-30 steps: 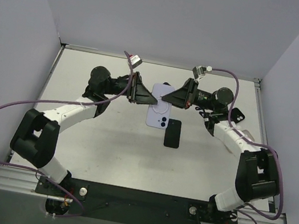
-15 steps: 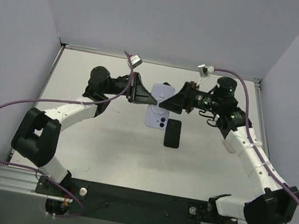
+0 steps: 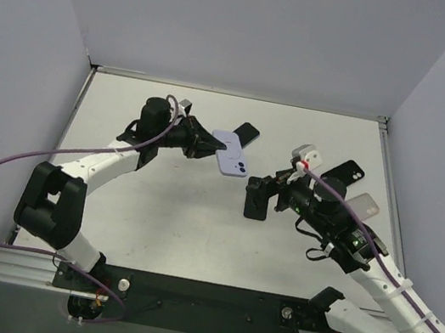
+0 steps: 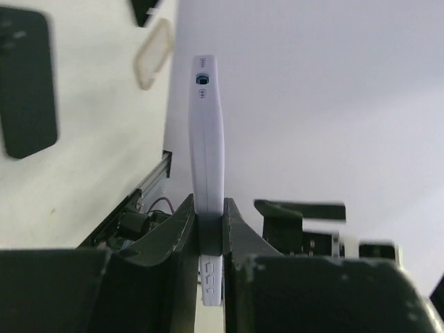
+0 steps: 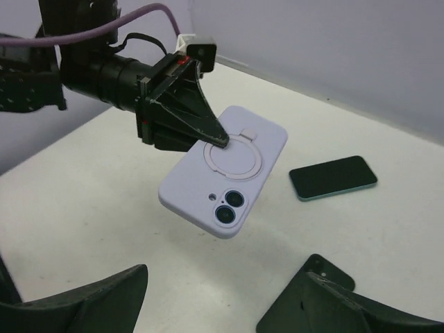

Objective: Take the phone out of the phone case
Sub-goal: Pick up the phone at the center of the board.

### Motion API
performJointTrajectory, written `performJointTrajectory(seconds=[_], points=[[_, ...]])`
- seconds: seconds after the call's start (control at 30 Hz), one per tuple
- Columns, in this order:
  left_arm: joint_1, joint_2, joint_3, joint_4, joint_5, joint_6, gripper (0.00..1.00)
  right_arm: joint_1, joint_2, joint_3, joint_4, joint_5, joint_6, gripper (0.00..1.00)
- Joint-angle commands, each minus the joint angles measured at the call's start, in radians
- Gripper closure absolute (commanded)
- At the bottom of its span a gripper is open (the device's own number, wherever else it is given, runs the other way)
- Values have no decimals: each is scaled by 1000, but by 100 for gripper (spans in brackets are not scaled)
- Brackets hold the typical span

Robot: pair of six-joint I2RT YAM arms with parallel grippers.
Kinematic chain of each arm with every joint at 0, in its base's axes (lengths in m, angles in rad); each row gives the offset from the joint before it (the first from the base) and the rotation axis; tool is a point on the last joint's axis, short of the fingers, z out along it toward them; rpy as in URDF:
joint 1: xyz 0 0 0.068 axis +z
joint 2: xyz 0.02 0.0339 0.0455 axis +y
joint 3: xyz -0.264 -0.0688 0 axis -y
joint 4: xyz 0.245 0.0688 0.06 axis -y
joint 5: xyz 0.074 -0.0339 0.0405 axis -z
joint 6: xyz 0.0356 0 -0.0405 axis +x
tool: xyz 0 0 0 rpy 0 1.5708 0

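A lavender phone case [image 3: 233, 155] hangs in the air above the table's middle, and my left gripper [image 3: 210, 141] is shut on it by its left edge. In the right wrist view the case [image 5: 225, 170] shows its ring-marked back. The phone's two lenses [image 5: 231, 207] sit in the case's cut-out, so the phone is inside. In the left wrist view the case [image 4: 207, 139] stands edge-on, clamped between the jaws of the left gripper [image 4: 208, 225]. My right gripper [image 3: 257, 192] is open and apart from the case, nearer and to the right. Its fingers [image 5: 83, 302] frame the bottom of its view.
A black phone [image 3: 256, 209] lies flat under the right gripper. Another dark phone [image 3: 247, 133] with a teal edge [image 5: 333, 177] lies behind the held case. A black case [image 3: 345, 172] and a clear case [image 3: 363, 205] lie at the right. White walls enclose the table.
The right gripper opened, let go of the lavender case and pulled back toward the near right. The left gripper closed on the case and swung it, now turned at an angle.
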Motion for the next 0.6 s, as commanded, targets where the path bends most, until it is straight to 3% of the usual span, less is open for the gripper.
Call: performJointTrajectory(seconds=[0.0,0.07,0.23,0.33,0.57], points=[[1,-93,123,-531,-233,74,100,139,-51,-95,192,301,-256,15],[2,-73,239,-755,-259,125,100,216,-37,-106,214,358,-310,16],[-5,48,430,-1054,-285,237,100,342,88,-56,222,415,-445,17],[-16,46,408,-1040,-282,215,100,417,193,-42,272,490,-540,18],[-21,25,369,-997,-264,211,100,452,388,61,337,599,-631,20]])
